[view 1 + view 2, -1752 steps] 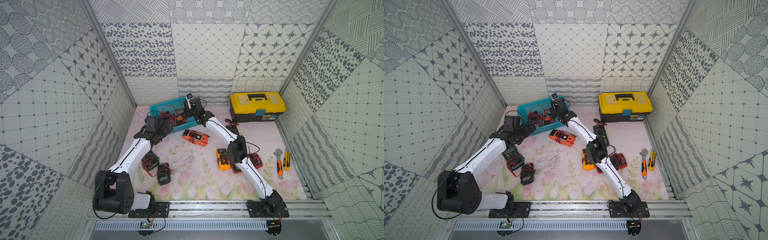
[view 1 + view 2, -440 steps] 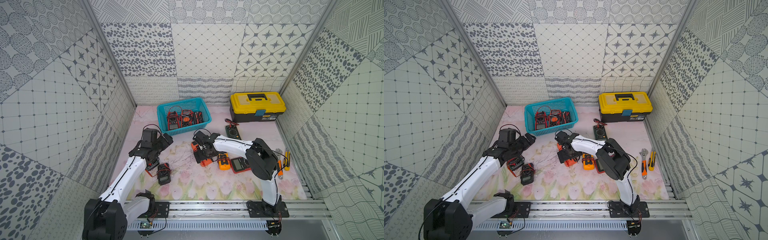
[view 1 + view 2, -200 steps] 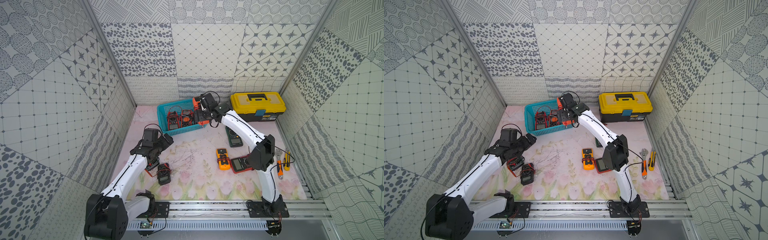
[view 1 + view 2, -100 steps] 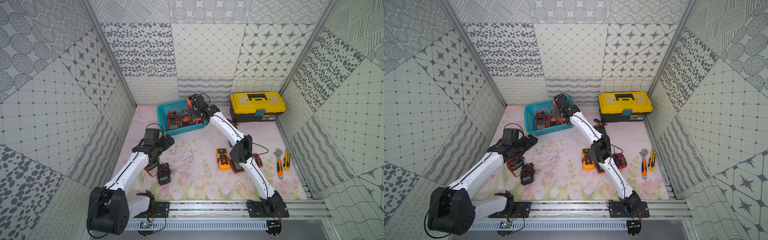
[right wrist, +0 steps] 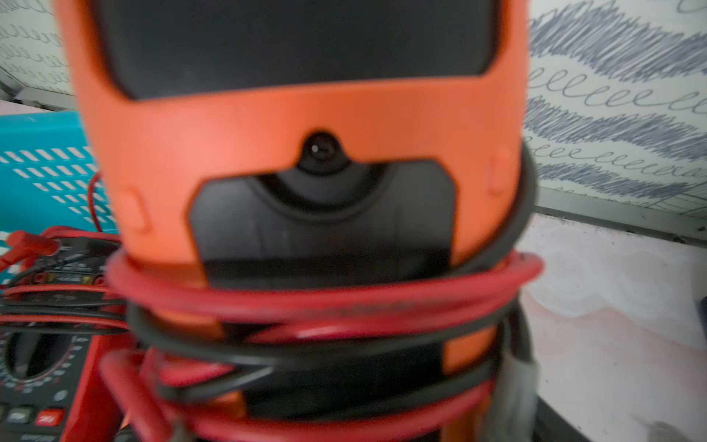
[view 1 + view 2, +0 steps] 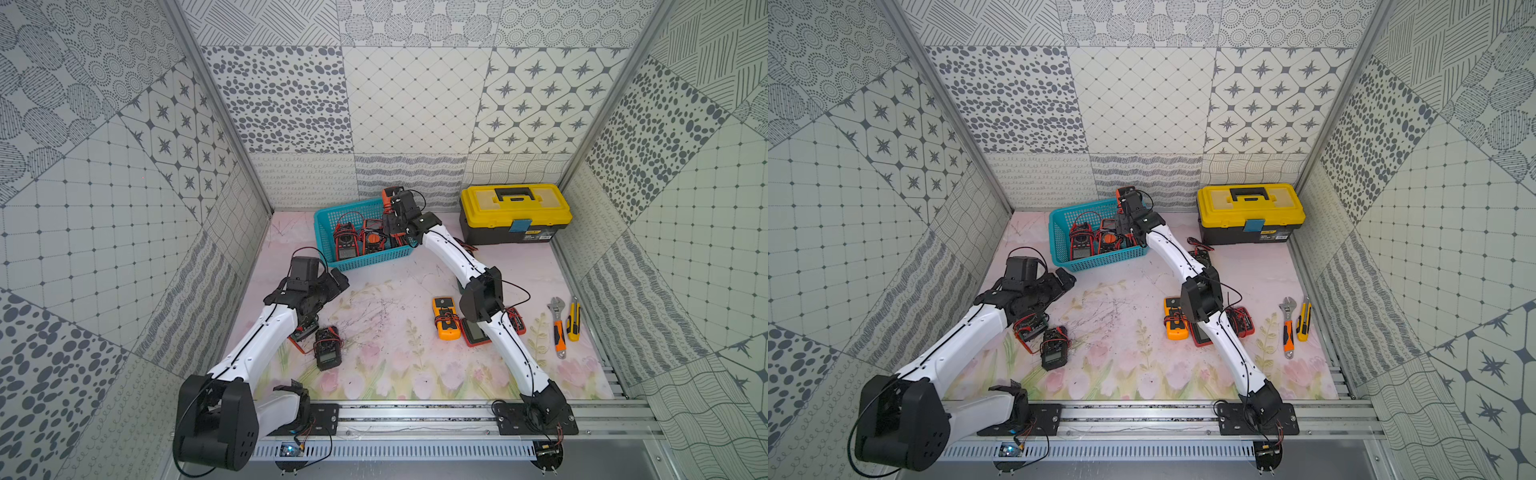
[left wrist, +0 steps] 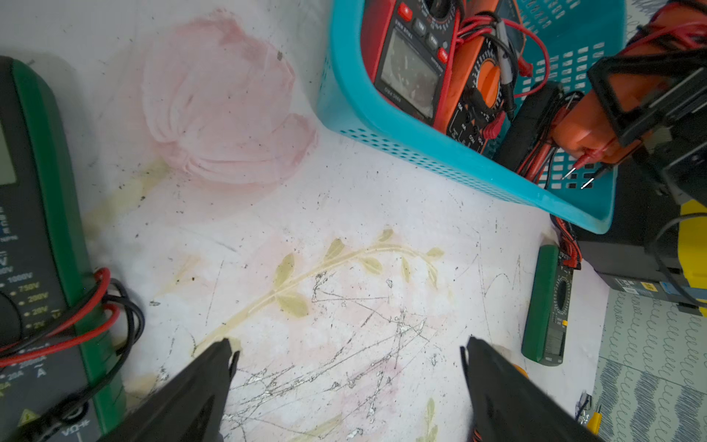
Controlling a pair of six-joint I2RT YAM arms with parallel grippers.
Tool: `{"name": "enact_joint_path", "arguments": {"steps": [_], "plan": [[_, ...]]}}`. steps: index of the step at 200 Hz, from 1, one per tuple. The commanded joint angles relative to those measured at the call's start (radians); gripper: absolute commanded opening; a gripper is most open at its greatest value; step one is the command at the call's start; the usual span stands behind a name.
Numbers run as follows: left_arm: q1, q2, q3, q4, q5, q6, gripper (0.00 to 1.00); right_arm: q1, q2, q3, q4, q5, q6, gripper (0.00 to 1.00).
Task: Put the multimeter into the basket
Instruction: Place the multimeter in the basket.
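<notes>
Checking in: the orange rubber-cased multimeter with red and black leads wrapped round it (image 6: 389, 193) is off the counter (image 6: 395, 286) now. About two seconds back it was lying mid-counter with the right jaws down on it. Now the white right arm (image 6: 449, 253) is stretched toward the back wall, and the right jaws are pinching the meter at the right end of the rectangular turquoise plastic basket with mesh walls (image 6: 322, 226). Half a second ago it was already pretty much there, so not much change since then.

It sits tilted, with one end poking up above the rim. In the left wrist view the multimeter (image 7: 574, 128) has its lower end and probe tips down between the basket walls, but I can't tell if it touches the basket floor. The right wrist view is just its back, close and blurry.

The left jaws are spread wide with nothing between them, hovering over bare counter just off the basket's near left corner, roughly where they were before. The red-cased meter (image 6: 345, 240) and the black meter with the orange dial (image 6: 374, 241) lie in the basket same as earlier.
</notes>
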Motion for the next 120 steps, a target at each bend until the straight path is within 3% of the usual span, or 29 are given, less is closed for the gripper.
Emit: {"name": "enact_joint_path", "arguments": {"steps": [1, 74, 99, 120], "plan": [[0.003, 0.004, 0.003, 0.017, -0.005, 0.030, 0.99, 0.001, 0.016, 0.042, -0.002, -0.024, 0.021, 0.00], [0.002, 0.011, 0.012, 0.016, -0.009, 0.022, 0.99, 0.015, 0.128, 0.054, -0.202, -0.051, 0.022, 0.00], [0.002, 0.004, 0.017, 0.010, -0.009, 0.022, 0.99, 0.014, 0.114, 0.051, -0.214, -0.031, 0.022, 0.38], [0.002, -0.002, 0.024, 0.002, -0.013, 0.025, 0.99, 0.015, 0.077, 0.051, -0.204, -0.025, 0.021, 0.59]]}}
